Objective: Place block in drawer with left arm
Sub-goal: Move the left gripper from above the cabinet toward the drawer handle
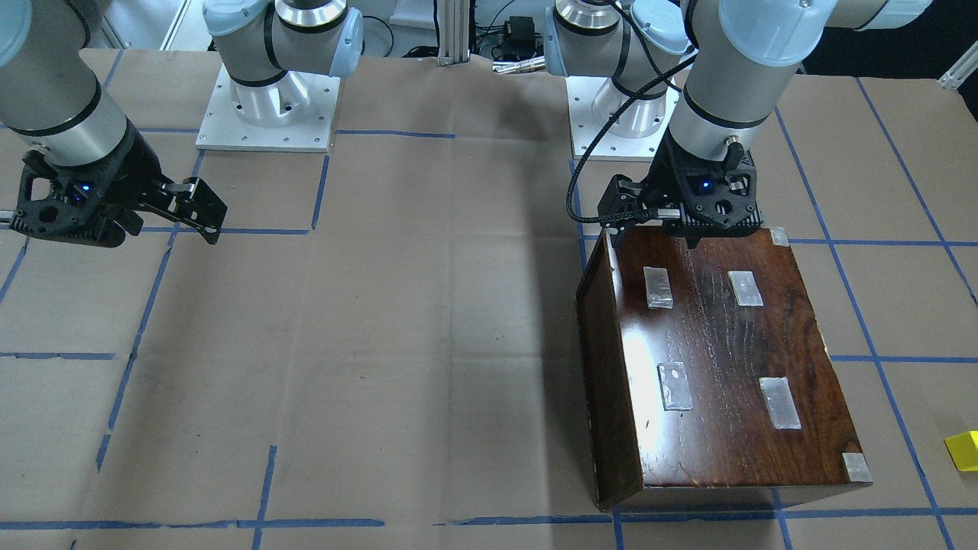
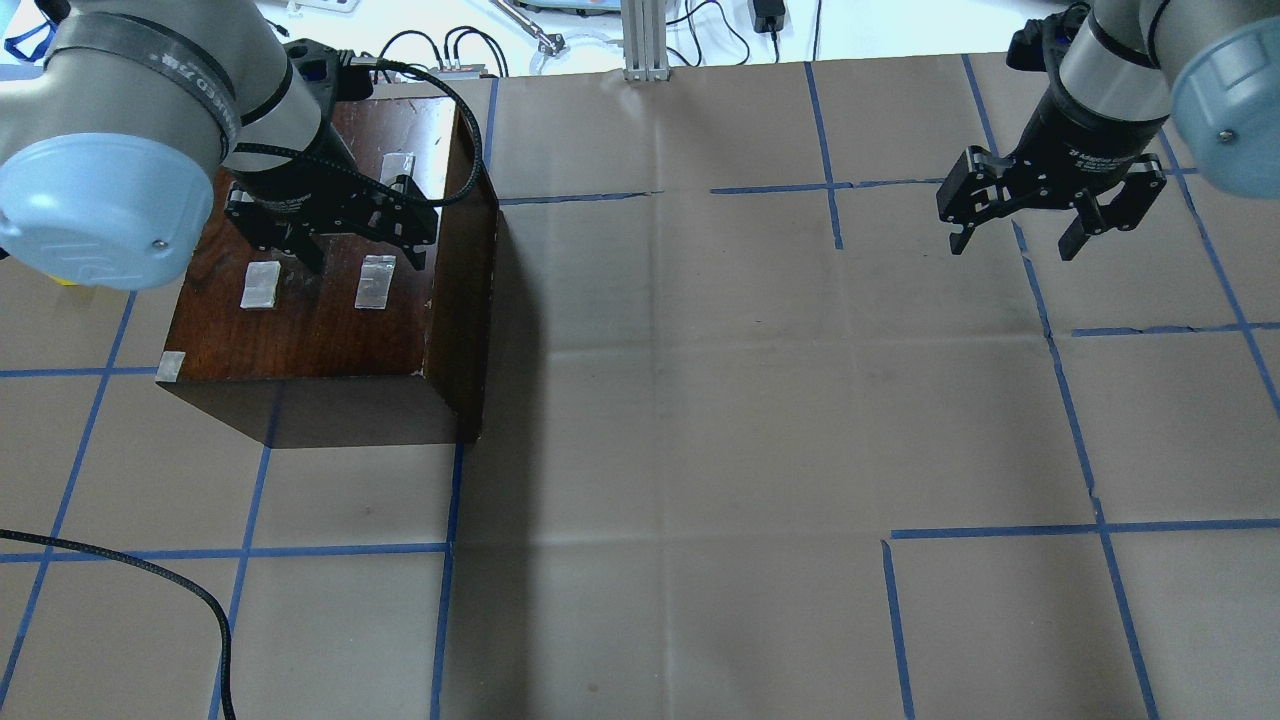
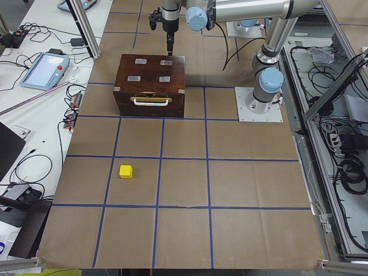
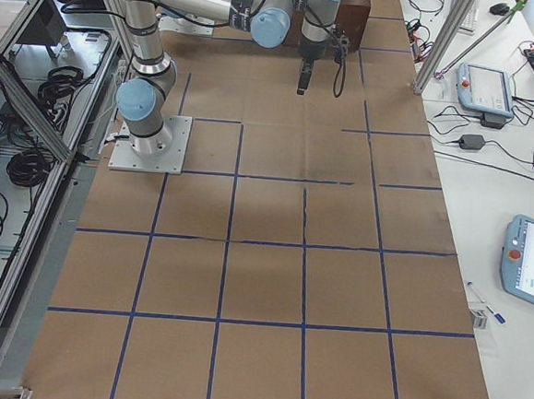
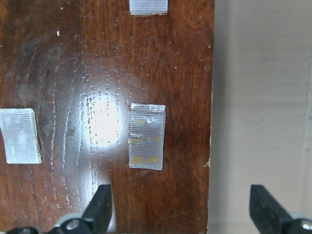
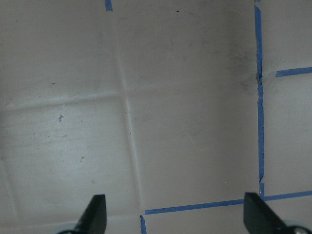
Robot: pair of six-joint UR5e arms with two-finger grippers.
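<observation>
I see the left gripper (image 2: 362,255) hanging above the top of the dark wooden box (image 2: 320,320), at the box's edge toward the middle of the table. Its jaws are spread wide and hold nothing; in the wrist view one finger (image 5: 100,207) is over the glossy top beside a silver tape patch (image 5: 146,136), and the other is past the edge, over the brown paper. The drawer (image 3: 150,107) looks pushed in at the box front. The yellow block (image 3: 126,171) lies on the paper, well apart from the box, on the drawer's side. The right gripper (image 2: 1013,245) hovers far away, jaws also spread and empty.
</observation>
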